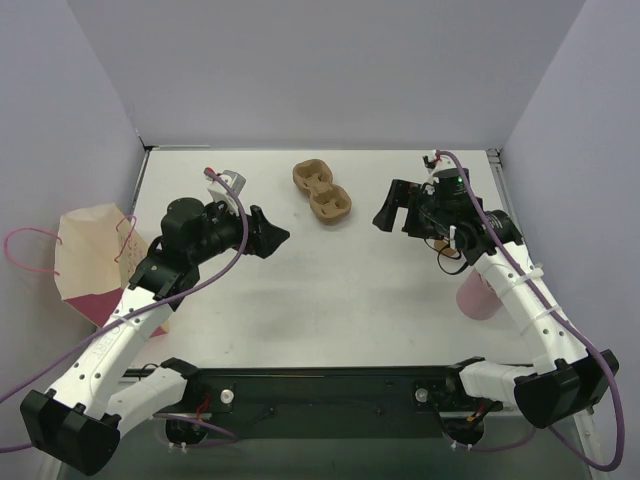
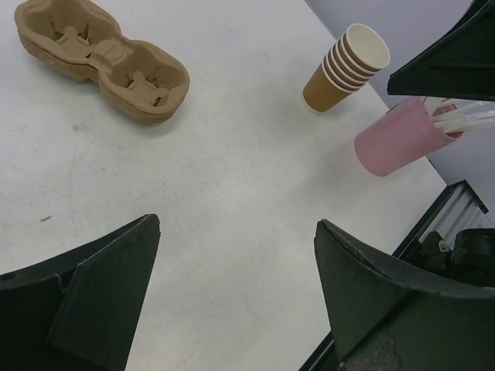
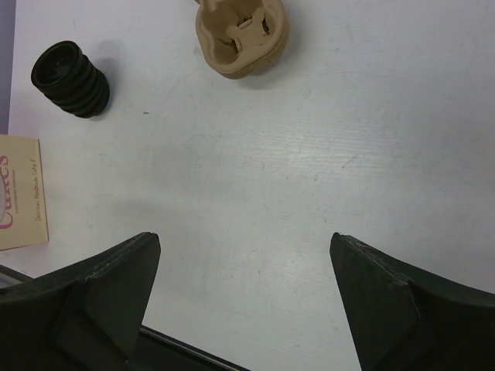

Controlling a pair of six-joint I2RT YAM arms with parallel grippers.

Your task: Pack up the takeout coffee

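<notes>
Hovering over the desk (image 1: 350, 290) with both arms, I have my left claw (image 1: 272, 237) spread wide and gripping nothing, and my right claw (image 1: 385, 212) is just as released, bare desk showing between the fingers in each wrist view. The takeout coffee I cannot place: no kraft cup with a black lid shows in any of my three views, so I can say nothing of how it looks. At about twelve o'clock from the desk's middle, between my two claws and beyond them, lies the brown pulp cup carrier (image 1: 322, 192), two wells side by side; from my left wrist it looks like several carriers nested together, and I see only pulp in the wells. At roughly four o'clock, partly behind my right arm, stands a pink cup (image 2: 394, 139) holding white sticks (image 2: 464, 120). Just beside it in the left wrist view is a stack of tan cups (image 2: 344, 69), nested, the top one white inside. At nine o'clock sits a cream paper bag (image 1: 90, 250) with pink cord handles, and near it a stack of black lids (image 3: 71, 79).
</notes>
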